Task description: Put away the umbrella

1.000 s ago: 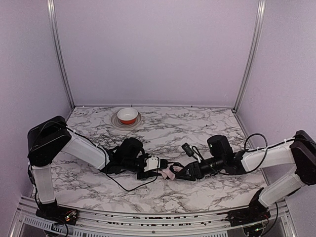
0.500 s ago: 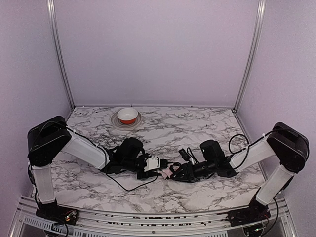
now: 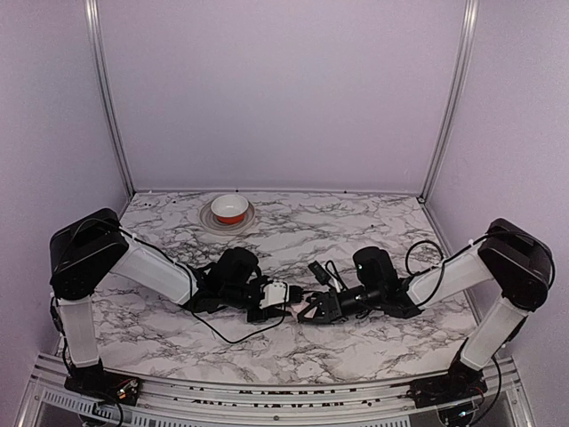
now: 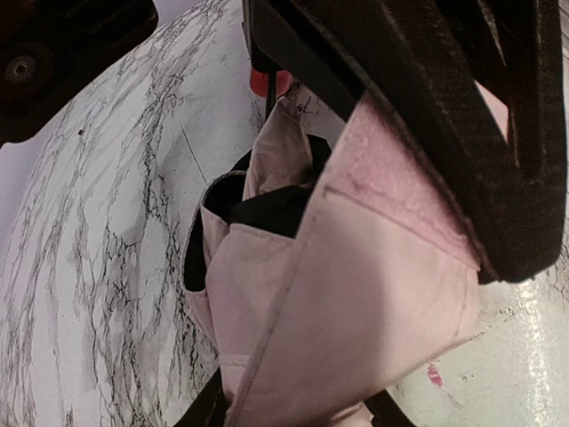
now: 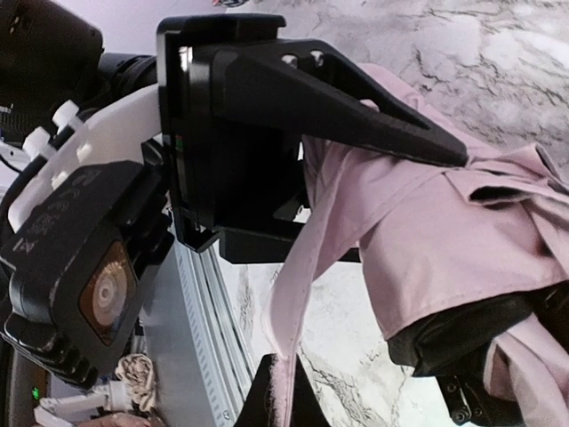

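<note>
The umbrella (image 4: 356,294) is a folded bundle of pale pink fabric with black lining, lying low over the marble table between my two grippers. My left gripper (image 4: 298,411) is shut on the bundle, which fills the left wrist view. In the right wrist view the umbrella (image 5: 444,240) hangs from the left gripper's black finger (image 5: 356,116). A thin pink strip of its fabric runs down into my right gripper (image 5: 283,393), which is shut on it. From above, the left gripper (image 3: 286,300) and right gripper (image 3: 308,311) meet tip to tip and hide most of the umbrella.
A red and white bowl (image 3: 230,208) sits on a grey plate (image 3: 210,219) at the back left. A black cable (image 3: 233,338) loops on the table in front of the left arm. The metal frame rail (image 5: 203,331) runs along the near edge.
My right arm has slid left toward the left gripper, and its jaws have closed on the pink strip. The left arm and its hold on the umbrella have not changed.
</note>
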### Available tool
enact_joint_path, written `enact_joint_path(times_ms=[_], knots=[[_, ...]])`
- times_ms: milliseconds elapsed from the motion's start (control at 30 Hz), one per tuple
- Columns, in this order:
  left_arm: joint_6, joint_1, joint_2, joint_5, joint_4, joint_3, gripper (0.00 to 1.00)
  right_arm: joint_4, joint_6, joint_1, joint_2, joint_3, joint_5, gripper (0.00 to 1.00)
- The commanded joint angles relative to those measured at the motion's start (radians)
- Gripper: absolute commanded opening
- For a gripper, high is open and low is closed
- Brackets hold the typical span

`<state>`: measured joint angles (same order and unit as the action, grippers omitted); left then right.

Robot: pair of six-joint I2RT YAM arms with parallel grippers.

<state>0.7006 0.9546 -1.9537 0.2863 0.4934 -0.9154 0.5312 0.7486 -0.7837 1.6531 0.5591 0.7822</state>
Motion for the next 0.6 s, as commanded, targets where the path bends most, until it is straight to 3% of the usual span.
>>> enact_joint_path(times_ms=[0, 133, 267, 367, 567], knots=[[0.003, -0.006, -0.053, -0.047, -0.168, 0.016, 0.0, -0.02, -0.037, -0.006, -0.036, 0.022, 0.0, 0.0], [-0.024, -0.015, -0.054, -0.006, -0.168, 0.016, 0.0, -0.209, -0.177, -0.024, -0.088, 0.077, -0.094, 0.0], [-0.059, -0.033, -0.073, 0.073, -0.184, -0.006, 0.0, -0.489, -0.502, -0.173, -0.177, 0.172, -0.464, 0.0], [-0.081, -0.033, -0.089, 0.103, -0.22, -0.034, 0.0, -0.537, -0.763, -0.333, -0.22, 0.188, -0.739, 0.0], [-0.119, -0.048, -0.09, 0.121, -0.231, -0.042, 0.0, -0.562, -1.071, -0.494, -0.184, 0.196, -0.961, 0.0]])
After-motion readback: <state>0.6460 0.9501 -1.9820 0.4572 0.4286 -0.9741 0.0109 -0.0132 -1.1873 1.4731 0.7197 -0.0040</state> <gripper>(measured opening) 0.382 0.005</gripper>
